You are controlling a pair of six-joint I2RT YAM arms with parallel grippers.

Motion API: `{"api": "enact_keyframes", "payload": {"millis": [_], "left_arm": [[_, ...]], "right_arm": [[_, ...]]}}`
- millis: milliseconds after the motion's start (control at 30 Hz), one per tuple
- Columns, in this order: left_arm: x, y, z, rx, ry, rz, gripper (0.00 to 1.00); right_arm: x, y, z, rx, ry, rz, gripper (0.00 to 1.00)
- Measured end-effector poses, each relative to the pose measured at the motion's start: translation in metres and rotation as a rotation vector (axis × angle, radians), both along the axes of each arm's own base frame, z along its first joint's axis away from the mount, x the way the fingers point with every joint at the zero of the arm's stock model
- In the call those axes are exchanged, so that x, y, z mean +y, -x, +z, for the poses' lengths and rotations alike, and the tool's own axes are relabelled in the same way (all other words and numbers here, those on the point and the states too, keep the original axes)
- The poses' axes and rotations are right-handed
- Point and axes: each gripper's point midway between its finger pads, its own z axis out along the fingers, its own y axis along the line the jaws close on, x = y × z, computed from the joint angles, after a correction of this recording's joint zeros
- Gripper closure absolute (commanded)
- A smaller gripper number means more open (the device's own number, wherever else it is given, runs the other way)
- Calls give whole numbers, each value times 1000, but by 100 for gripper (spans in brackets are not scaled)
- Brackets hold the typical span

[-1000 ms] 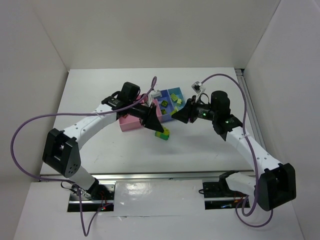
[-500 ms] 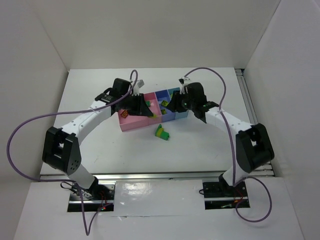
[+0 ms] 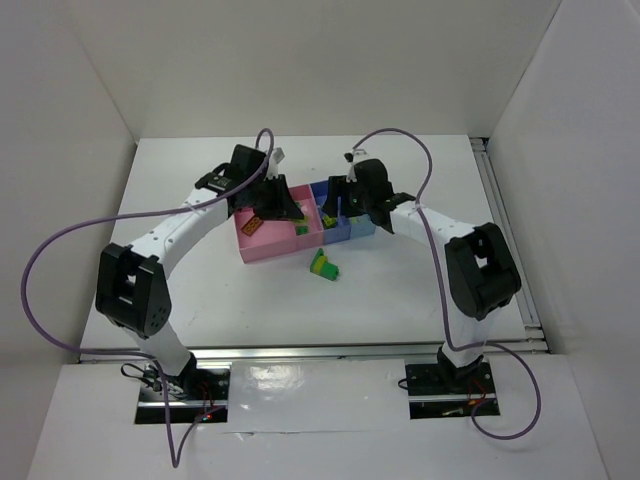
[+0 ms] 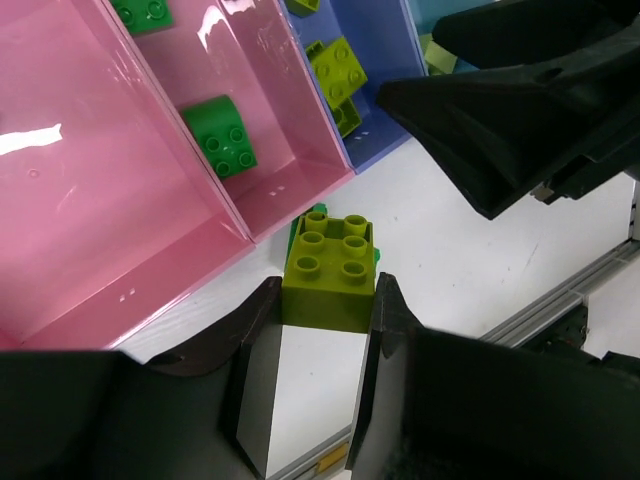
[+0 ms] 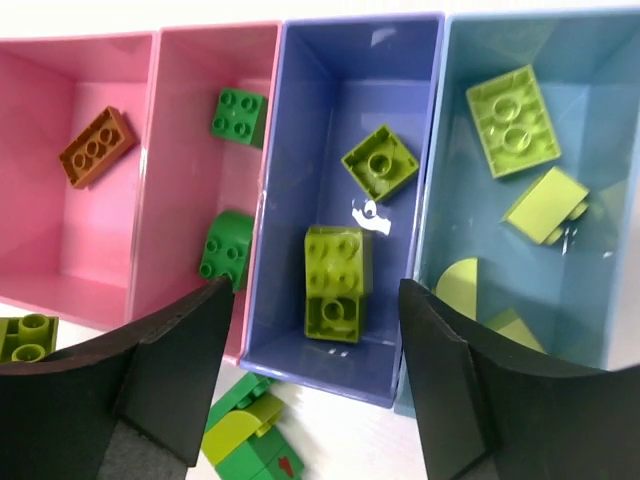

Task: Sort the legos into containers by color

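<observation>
My left gripper point(image 4: 328, 292) is shut on a lime lego point(image 4: 330, 268), held just off the pink front corner of the containers point(image 3: 256, 248). The narrow pink compartment point(image 4: 262, 150) holds two dark green legos point(image 4: 222, 135). My right gripper point(image 5: 315, 322) hangs open over the periwinkle compartment point(image 5: 300, 200), where three lime legos point(image 5: 338, 280) lie. An orange-brown lego point(image 5: 96, 147) lies in the large pink compartment. Pale yellow-green legos point(image 5: 512, 120) lie in the light blue compartment point(image 5: 600, 250). In the top view the left gripper point(image 3: 300, 226) and right gripper point(image 3: 335, 208) are close together over the tray.
A small clump of green and lime legos point(image 3: 324, 265) lies on the white table just in front of the tray, also in the right wrist view as a clump point(image 5: 250, 435). The right gripper's black body point(image 4: 520, 110) looms close in the left wrist view.
The right arm swung left from beside the tray to over the periwinkle compartment, and its gripper opened wider. The left arm drew back toward the pink end with its lime lego.
</observation>
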Motion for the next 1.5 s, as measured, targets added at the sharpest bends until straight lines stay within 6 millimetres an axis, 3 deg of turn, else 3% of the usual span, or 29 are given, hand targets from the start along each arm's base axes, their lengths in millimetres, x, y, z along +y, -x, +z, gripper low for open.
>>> {"api": "enact_keyframes", "payload": {"millis": [100,233,433,567,733,767,867,900,1000,1167,1300,1367,1500], "left_arm": [[0,-6,2,-6,-10,10,100],[-8,-22,-1,-13,-33,19,100],[-33,-51,-12,-25,-96,43,100],[-46,-71,-22,-35,-139,61,100],[-60,-103,-36,-39,-168,79,60],[-63,-111,-39,-37,-174,83,48],[-70,-123,-44,-37,-180,85,31],[-69,-122,-44,-35,-186,81,23],[-67,-117,-42,-29,-202,81,14],[-69,-99,-16,-63,-204,57,14],[-62,-71,25,-118,-189,42,14],[-52,-52,45,-146,-182,46,18],[-19,-13,66,-185,-188,75,21]], "right_arm": [[-4,-3,6,-23,15,-21,30],[-22,2,30,-82,31,-95,32],[-74,44,81,-180,-28,-250,29],[-102,69,97,-225,-51,-323,29],[-115,92,98,-218,-53,-346,28],[-117,94,99,-217,-52,-349,28],[-120,100,98,-204,-48,-355,28],[-120,101,96,-197,-46,-356,28],[-123,108,84,-173,-38,-358,28],[-112,118,61,-110,-41,-302,28],[-75,128,41,-60,-23,-168,25],[-52,138,19,-15,27,-67,19],[-21,154,-29,67,175,111,18]]}}
